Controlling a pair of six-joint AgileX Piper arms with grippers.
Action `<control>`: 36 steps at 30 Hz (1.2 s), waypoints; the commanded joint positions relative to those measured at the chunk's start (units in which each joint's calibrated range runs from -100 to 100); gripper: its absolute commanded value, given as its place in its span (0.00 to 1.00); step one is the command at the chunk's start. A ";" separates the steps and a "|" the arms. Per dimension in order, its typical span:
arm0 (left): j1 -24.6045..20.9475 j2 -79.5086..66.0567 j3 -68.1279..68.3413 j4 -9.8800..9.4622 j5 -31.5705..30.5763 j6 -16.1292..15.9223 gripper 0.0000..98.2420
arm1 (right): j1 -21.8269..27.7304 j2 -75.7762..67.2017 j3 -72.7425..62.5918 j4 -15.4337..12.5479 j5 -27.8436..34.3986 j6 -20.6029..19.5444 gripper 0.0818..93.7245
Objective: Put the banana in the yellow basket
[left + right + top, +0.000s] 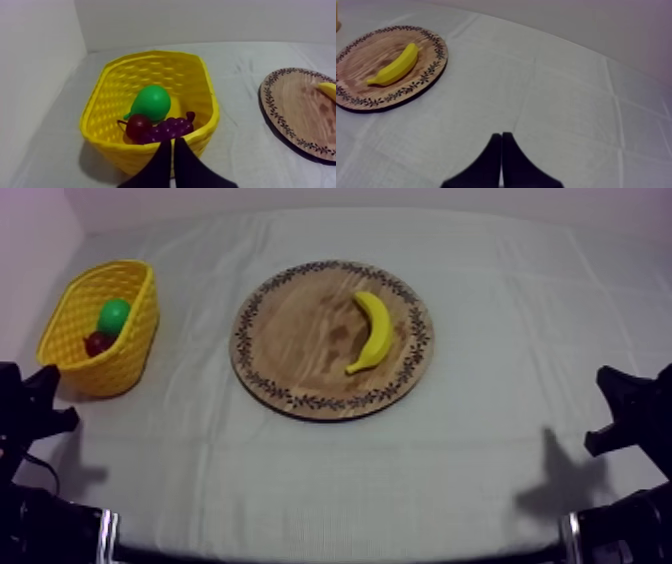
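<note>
A yellow banana point(372, 330) lies on the right half of the round wooden board point(300, 338) in the middle of the table; the right wrist view has the banana point(395, 65) on the board point(366, 60) too. The yellow basket point(75, 313) stands at the far left. My left gripper point(172, 145) rests shut as a narrow wedge just in front of the basket point(105, 100). My right gripper point(501, 138) is shut over bare cloth, well to the right of the board. Both arms sit low at the table's sides, left gripper point(45, 393) and right gripper point(610, 408).
Inside the basket lie a green pear point(150, 101), a small red fruit point(137, 125) and a bunch of dark grapes point(170, 129). The board's edge point(295, 107) and the banana's tip point(327, 90) lie to the basket's right. Bare cloth spreads around the board.
</note>
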 commanded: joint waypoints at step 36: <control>4.99 21.78 -23.15 -8.78 4.18 13.67 0.00 | 0.00 0.00 -0.03 0.02 0.04 -0.02 0.00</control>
